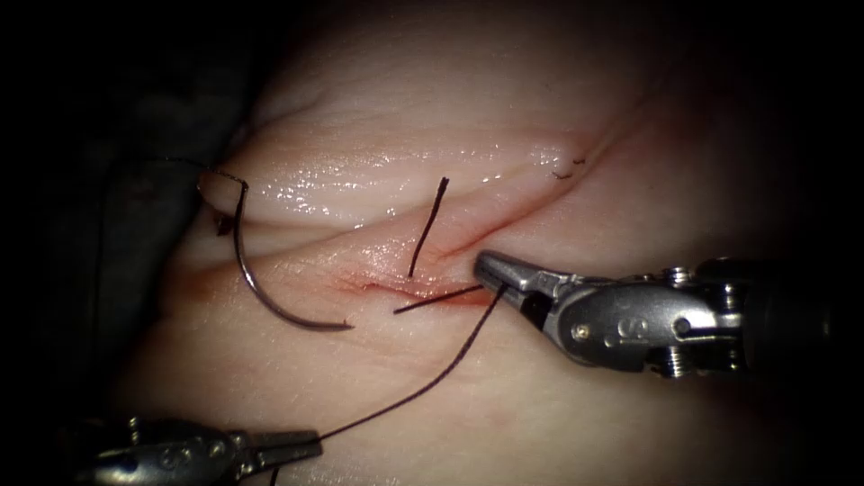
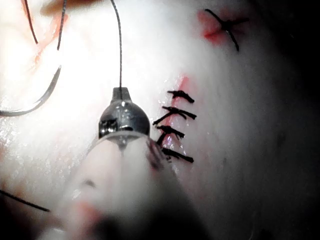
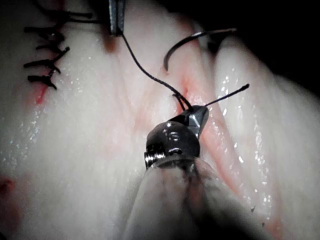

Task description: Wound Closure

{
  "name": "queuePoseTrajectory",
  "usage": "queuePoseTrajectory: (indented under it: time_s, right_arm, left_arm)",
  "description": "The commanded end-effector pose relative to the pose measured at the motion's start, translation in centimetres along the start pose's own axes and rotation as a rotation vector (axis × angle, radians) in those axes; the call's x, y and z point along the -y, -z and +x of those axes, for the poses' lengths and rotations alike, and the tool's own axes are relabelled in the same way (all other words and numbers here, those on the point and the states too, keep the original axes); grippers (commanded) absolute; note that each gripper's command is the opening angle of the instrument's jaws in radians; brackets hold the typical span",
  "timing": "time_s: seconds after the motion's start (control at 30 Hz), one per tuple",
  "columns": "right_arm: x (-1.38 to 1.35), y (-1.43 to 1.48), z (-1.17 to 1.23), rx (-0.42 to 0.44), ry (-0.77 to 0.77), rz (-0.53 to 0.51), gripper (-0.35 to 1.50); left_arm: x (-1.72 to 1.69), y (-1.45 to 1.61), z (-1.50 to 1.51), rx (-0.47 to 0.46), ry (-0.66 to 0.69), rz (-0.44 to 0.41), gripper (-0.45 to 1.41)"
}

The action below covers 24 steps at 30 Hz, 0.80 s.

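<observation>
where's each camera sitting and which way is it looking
Endoscope: above and in front of the cut; left tool holds the thread, right tool shut at the cut, needle lying free on the tissue, left of the cut.
Left wrist: along its shaft at its jaws on the thread.
Right wrist: along its shaft at its jaws.
Shared: thread, needle, tissue.

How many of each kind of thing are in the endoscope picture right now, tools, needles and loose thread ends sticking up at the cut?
Tools: 2, the left tool and the right tool, both on the long thread.
Needles: 1, the needle lying free on the tissue, left of the cut.
Thread ends at the cut: 1.
Total: 4.
</observation>
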Motion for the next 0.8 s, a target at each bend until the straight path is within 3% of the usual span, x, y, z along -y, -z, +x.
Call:
queuePoseTrajectory:
  time_s: [0.03,0.07,0.13,0.17,0.27,0.43,0.53,0.7,0.8]
  right_arm:
    - [0.15,-0.1,0.02,-0.016,-0.007,0.008,-0.35]
    - [0.18,-0.12,0.04,-0.017,-0.011,0.007,-0.27]
    - [0.25,-0.13,0.08,-0.02,-0.031,0.007,0.63]
    - [0.27,-0.13,0.1,-0.021,-0.042,0.008,0.88]
    - [0.3,-0.1,0.16,-0.024,-0.084,0.014,1.23]
    - [0.27,-0.03,0.25,-0.029,-0.11,0.023,1.45]
    - [0.27,0.02,0.3,-0.032,-0.124,0.024,1.48]
    - [0.35,0.09,0.48,-0.03,-0.134,0.025,1.45]
    - [0.38,0.13,0.64,0.016,-0.14,0.002,1.43]
  left_arm:
    - [-0.02,-0.03,-0.01,-0.017,-0.001,0.009,-0.45]
    - [0.0,0.01,0.03,-0.03,-0.01,0.016,-0.45]
    - [0.06,0.13,0.12,-0.062,-0.017,0.038,-0.45]
    - [0.08,0.18,0.15,-0.08,-0.015,0.048,-0.45]
    - [0.14,0.37,0.2,-0.127,-0.016,0.075,-0.45]
    - [0.2,0.68,0.22,-0.157,-0.014,0.113,-0.45]
    - [0.21,0.77,0.21,-0.163,-0.006,0.131,-0.45]
    - [0.13,0.66,0.28,-0.166,-0.009,0.131,-0.45]
    - [0.07,0.55,0.34,-0.172,-0.011,0.12,-0.45]
